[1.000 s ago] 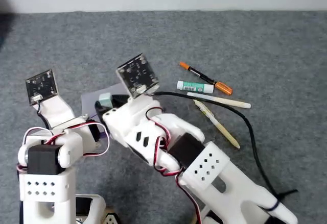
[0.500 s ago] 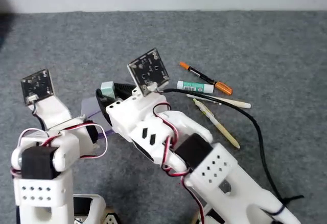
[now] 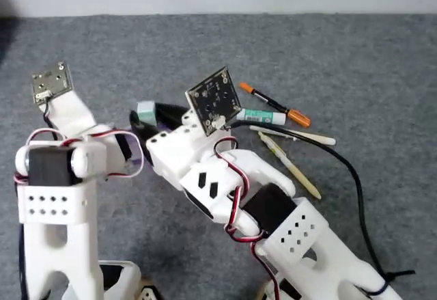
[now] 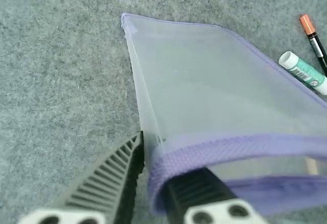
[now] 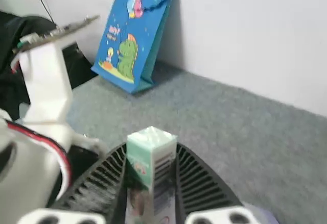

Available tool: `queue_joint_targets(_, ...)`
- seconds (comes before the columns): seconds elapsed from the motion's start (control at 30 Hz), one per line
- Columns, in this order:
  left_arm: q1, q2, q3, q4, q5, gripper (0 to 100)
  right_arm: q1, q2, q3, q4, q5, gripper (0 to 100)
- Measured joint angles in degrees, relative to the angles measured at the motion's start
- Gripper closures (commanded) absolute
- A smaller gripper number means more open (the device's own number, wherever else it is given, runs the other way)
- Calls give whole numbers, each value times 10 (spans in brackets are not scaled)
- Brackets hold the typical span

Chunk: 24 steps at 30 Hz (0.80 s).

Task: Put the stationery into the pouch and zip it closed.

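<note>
My left gripper [image 4: 153, 160] is shut on the purple zip edge of the translucent pouch [image 4: 204, 96], which slopes up off the grey carpet with its mouth held open. My right gripper [image 5: 150, 155] is shut on a small green-and-white eraser [image 5: 149, 155], held in the air. From above, the eraser [image 3: 145, 112] sits at the tip of the middle arm, just right of the left arm [image 3: 58, 163]. On the carpet to the right lie an orange marker [image 3: 273, 104], a glue stick [image 3: 261, 116], a cream pen [image 3: 297, 134] and a yellow pen [image 3: 290, 165].
A black cable [image 3: 345, 170] runs from the right arm across the carpet beside the pens. A blue gift bag [image 5: 135, 30] stands against the white wall in the right wrist view. Bare carpet stretches along the far side and right.
The right gripper has risen with the eraser. The left arm has lifted, raising the pouch edge off the carpet.
</note>
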Motion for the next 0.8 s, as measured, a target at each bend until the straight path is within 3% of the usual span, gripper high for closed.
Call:
queue_joint_targets(0.43,1,12,-5,-2,0,988,27,133,0,-154,0,991)
queue_joint_targets(0.8,1,14,-10,-9,1,988,29,135,0,-166,0,991)
